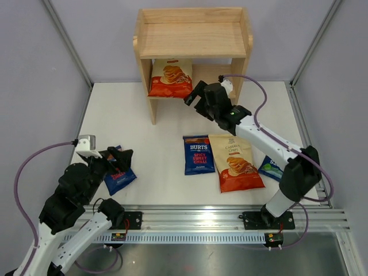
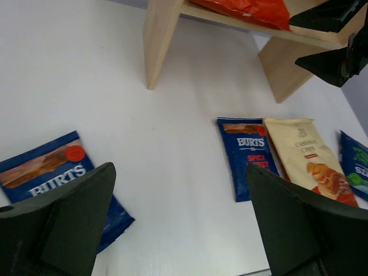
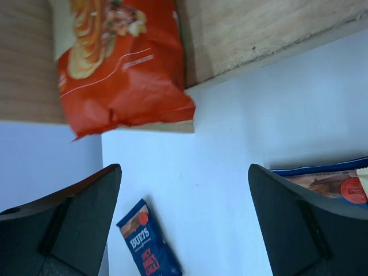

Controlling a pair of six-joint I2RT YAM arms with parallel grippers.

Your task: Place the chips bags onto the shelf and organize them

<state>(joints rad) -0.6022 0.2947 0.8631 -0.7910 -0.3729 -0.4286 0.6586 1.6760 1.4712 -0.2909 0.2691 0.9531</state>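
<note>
The wooden shelf (image 1: 192, 37) stands at the back. One Cassava Chips bag (image 1: 170, 77) lies on its lower tier, its bottom edge hanging over the front; it also shows in the right wrist view (image 3: 115, 63). My right gripper (image 1: 193, 101) is open and empty just in front of the lower tier, right of that bag. On the table lie a red-labelled Burts bag (image 1: 198, 154), the second Cassava bag (image 1: 236, 163) and a green-labelled Burts bag (image 1: 269, 168), partly hidden by my right arm. My left gripper (image 1: 118, 160) is open and empty above another red-labelled Burts bag (image 1: 119, 175).
The shelf's top tier (image 1: 192, 40) is bare wood with a low raised edge. The shelf's left side panel (image 2: 161, 40) stands on the white table. A metal rail (image 1: 201, 221) runs along the near edge. Grey walls enclose the table on both sides.
</note>
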